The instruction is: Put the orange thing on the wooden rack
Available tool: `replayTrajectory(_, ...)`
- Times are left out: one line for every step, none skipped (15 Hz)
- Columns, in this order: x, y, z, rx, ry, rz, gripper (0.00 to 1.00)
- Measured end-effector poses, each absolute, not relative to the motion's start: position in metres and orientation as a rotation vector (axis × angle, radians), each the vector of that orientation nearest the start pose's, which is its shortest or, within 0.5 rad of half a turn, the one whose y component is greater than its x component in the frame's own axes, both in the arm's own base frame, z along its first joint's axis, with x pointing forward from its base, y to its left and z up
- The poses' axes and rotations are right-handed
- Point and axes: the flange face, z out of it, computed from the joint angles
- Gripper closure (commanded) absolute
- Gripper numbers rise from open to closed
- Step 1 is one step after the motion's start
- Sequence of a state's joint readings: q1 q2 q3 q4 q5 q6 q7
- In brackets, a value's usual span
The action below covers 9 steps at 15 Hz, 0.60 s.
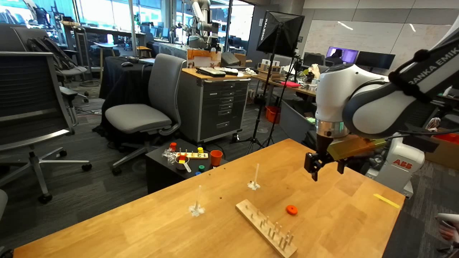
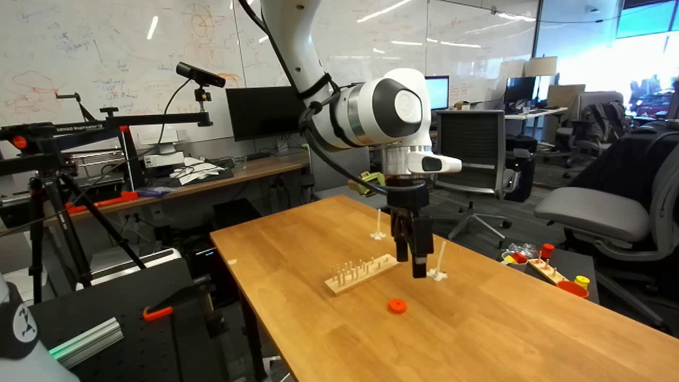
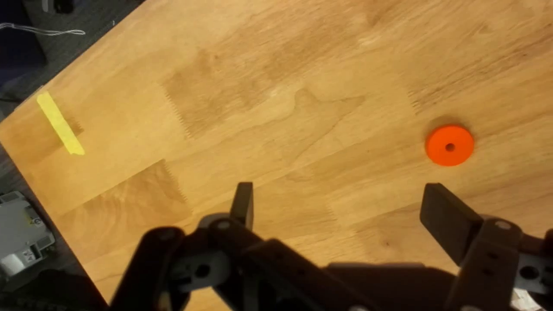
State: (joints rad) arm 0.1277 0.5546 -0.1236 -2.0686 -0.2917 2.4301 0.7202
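Note:
The orange thing is a round disc with a centre hole, lying flat on the wooden table. It shows in both exterior views (image 1: 292, 210) (image 2: 397, 306) and at the right of the wrist view (image 3: 440, 147). The wooden rack, a pale board with several upright pegs, lies near the disc in both exterior views (image 1: 260, 224) (image 2: 366, 278). The rack is out of the wrist view. My gripper (image 1: 327, 173) (image 2: 411, 265) hangs above the table, apart from the disc and rack. In the wrist view its fingers (image 3: 339, 185) are wide apart with nothing between them.
Two thin upright rods (image 1: 256, 173) (image 1: 198, 199) are taped to the table (image 1: 143, 222) beyond the rack. A yellow tape strip (image 3: 60, 123) marks a table corner. A low black stand (image 1: 161, 166) with coloured pieces and an orange cup (image 1: 216, 157) is beside the table.

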Motion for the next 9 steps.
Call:
replayTrajectory(0.569,0.001,0.140,-3.307,0.823,0.181,0.00)
replayTrajectory(0.573,0.004,0.134,-3.276,0.859,0.196,0.00)
replayTrajectory(0.576,0.007,0.128,-3.244,0.894,0.213,0.00)
replayTrajectory(0.579,0.010,0.121,-3.214,0.925,0.230,0.00)
replayTrajectory(0.582,0.013,0.113,-3.188,0.953,0.247,0.00)
replayTrajectory(0.584,0.014,0.105,-3.168,0.975,0.261,0.00)
replayTrajectory(0.586,0.015,0.098,-3.154,0.993,0.274,0.00)
replayTrajectory(0.588,0.015,0.090,-3.146,1.005,0.283,0.00)
replayTrajectory(0.591,0.015,0.083,-3.144,1.011,0.289,0.00)
